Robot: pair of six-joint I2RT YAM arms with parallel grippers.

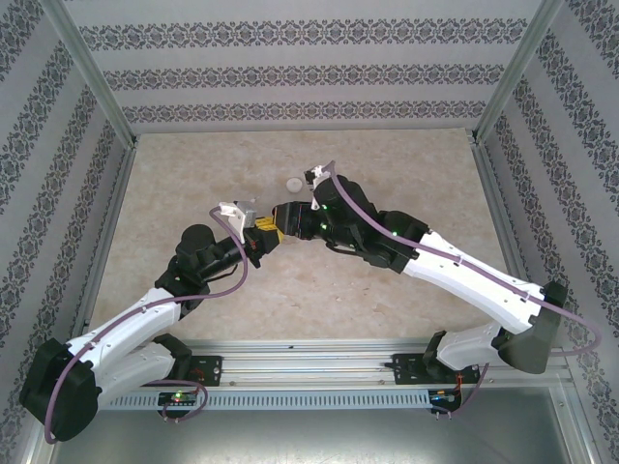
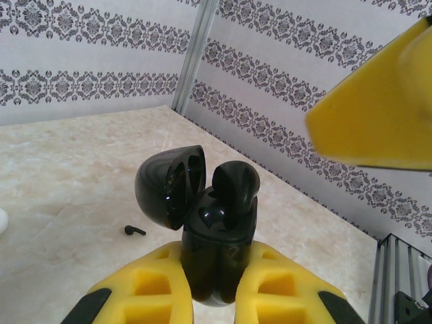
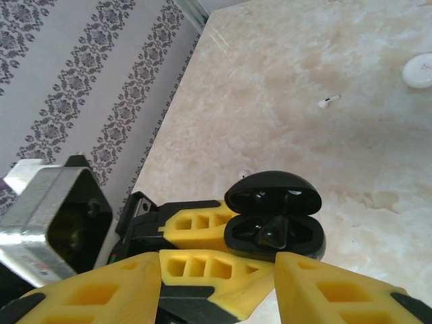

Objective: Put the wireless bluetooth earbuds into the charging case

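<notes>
One black earbud [image 2: 235,189] stands in the open charging case [image 2: 214,246], which the left tool [image 2: 217,280] clamps; the right tool [image 3: 219,268] is spread wide, empty.

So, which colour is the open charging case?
Glossy black; the charging case shows best in the left wrist view.

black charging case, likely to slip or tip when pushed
The black charging case looks glossy and rounded, so it may slip in the left gripper under a push. Its open lid hangs off one side, so it would probably tip if set down.
</notes>
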